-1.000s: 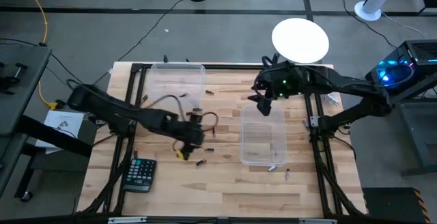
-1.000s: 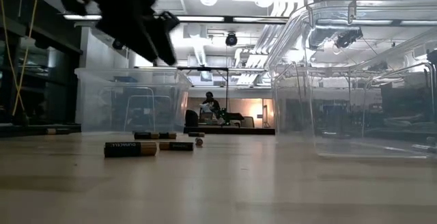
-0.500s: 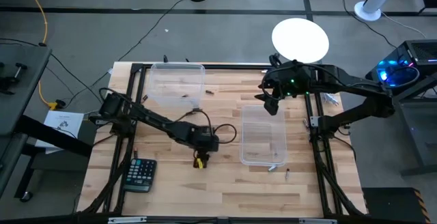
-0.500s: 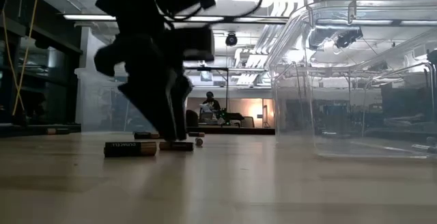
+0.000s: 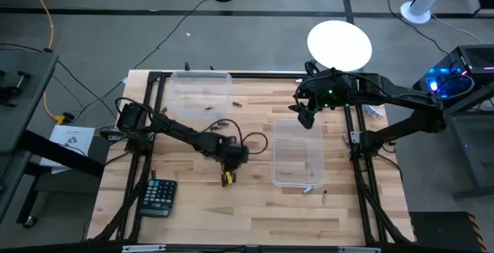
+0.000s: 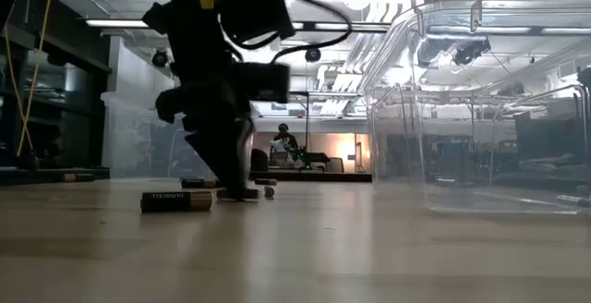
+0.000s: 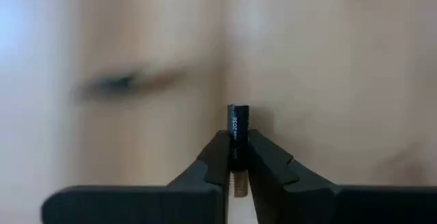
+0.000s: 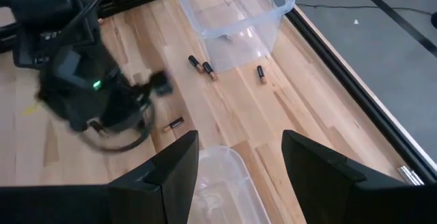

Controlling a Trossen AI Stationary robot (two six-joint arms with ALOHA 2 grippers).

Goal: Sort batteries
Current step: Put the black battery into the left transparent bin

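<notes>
Your left gripper point(image 7: 238, 157) has come down to the pale wooden table point(image 5: 255, 207) in the last second and now has its fingers pinched on a small dark cylindrical battery point(image 7: 237, 132). The pick looks made, so a carry to a clear plastic bin point(image 5: 297, 160) should follow. The battery's long axis runs straight out between the fingertips, its dark end pointing away from the wrist. Your right gripper point(image 8: 239, 159) hangs half open, holding nothing.

The battery point(image 7: 238, 135) pinched in the left gripper point(image 7: 238, 157) has its lower end hidden between the fingers; the worktop point(image 7: 328, 80) behind blurs; one dark smear there stays unidentifiable.
</notes>
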